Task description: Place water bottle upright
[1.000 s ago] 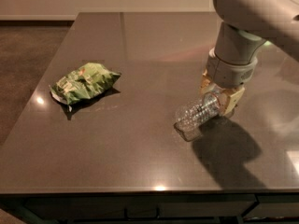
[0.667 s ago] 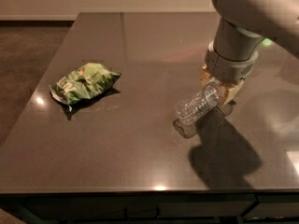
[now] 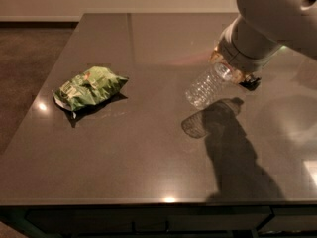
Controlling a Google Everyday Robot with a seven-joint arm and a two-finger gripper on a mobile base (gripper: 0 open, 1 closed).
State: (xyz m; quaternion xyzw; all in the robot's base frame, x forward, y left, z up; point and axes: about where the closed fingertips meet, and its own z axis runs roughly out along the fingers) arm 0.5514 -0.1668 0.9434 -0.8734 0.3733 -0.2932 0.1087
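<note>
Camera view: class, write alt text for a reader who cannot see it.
The robot's gripper, at the view's upper right above a dark table, holds a clear water bottle by its cap end, tilted with its base down-left and off the surface. A crumpled green snack bag lies on the table's left.

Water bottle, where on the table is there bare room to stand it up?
The gripper, over the right of the table, holds the water bottle tilted off the surface. Free: the middle strip between the green chip bag and the bottle, the whole front stretch, the far end. Crowded only at the bag and under the arm.
</note>
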